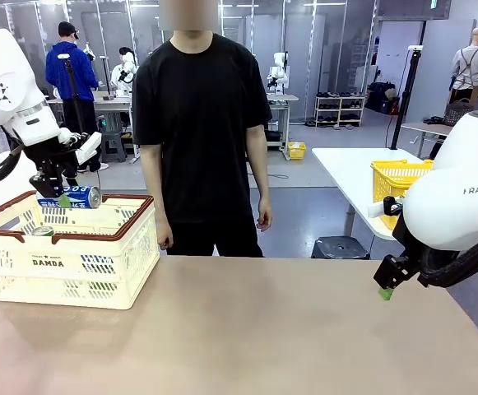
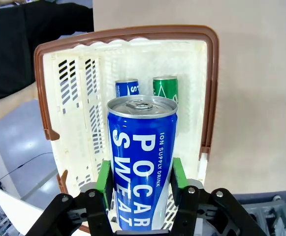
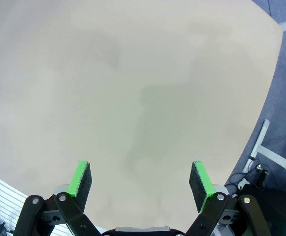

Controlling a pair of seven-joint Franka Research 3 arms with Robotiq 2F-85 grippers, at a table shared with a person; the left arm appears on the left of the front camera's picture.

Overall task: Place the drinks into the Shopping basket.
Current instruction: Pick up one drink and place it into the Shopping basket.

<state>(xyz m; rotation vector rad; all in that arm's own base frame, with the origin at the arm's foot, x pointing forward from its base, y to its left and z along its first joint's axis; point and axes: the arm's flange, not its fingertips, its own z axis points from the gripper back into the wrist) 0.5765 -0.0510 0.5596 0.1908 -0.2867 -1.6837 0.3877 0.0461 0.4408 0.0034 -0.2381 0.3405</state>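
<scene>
Blue can (image 2: 142, 167) clamped between left gripper (image 2: 140, 179) pads, long axis across fingers, pull-tab end outward over Shopping basket (image 2: 210, 98), right gripper (image 3: 142, 182) jaws wide, holding nothing.

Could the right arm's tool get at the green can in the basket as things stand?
Probably not easily. The right tool hangs open over bare table at the right side, while the green can stands deep in the basket, and the left tool, shut on a blue can, hovers above it.

Two cans (image 2: 147, 91) in Shopping basket (image 2: 210, 98), floor otherwise free.
</scene>
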